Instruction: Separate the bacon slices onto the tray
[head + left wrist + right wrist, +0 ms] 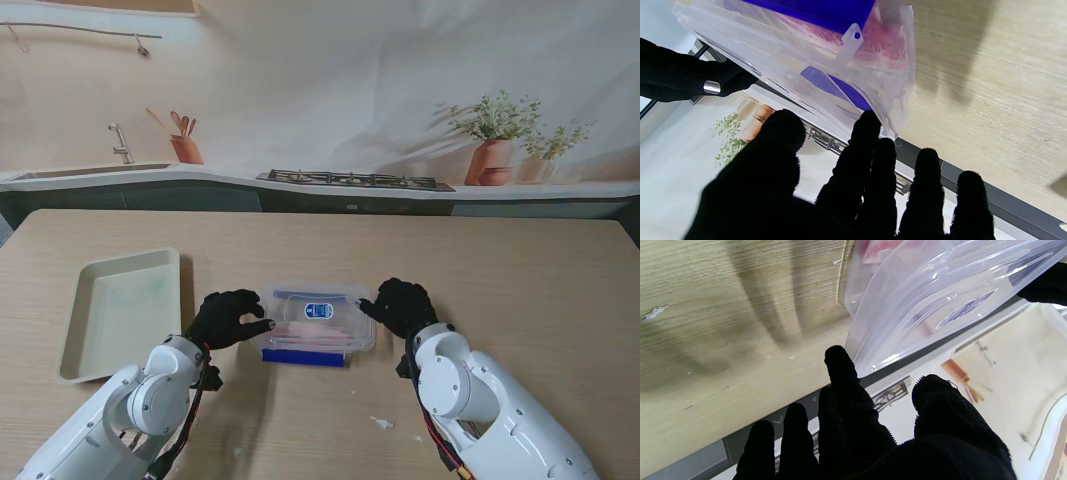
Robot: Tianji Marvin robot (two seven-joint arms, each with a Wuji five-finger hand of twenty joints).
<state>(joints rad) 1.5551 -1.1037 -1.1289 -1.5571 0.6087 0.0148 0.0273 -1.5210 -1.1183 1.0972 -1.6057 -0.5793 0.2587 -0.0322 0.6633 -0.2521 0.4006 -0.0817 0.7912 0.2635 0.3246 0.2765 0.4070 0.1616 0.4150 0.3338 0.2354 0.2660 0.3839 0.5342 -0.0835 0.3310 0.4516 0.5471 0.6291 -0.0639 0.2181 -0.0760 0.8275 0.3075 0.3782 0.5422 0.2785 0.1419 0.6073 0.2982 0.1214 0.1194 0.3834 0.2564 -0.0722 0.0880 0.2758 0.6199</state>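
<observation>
Flanking clear box (pixel 318 322) mid-table, left hand (pixel 228 318) and right hand (pixel 402 304) at opposite ends.
Fingers spread on both, tips touching or just off box ends; can't tell contact, no firm grip visible. Bacon (pixel 880 43) inside box, pink through plastic, lid with blue label on. Tray (pixel 120 312) bare, left of box, just beside left hand.

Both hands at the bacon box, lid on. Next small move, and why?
Probably unclip the blue latch nearer to me. The clear container still has its lid on, bacon inside, tray bare; left hand and right hand flank it, fingers spread.
</observation>
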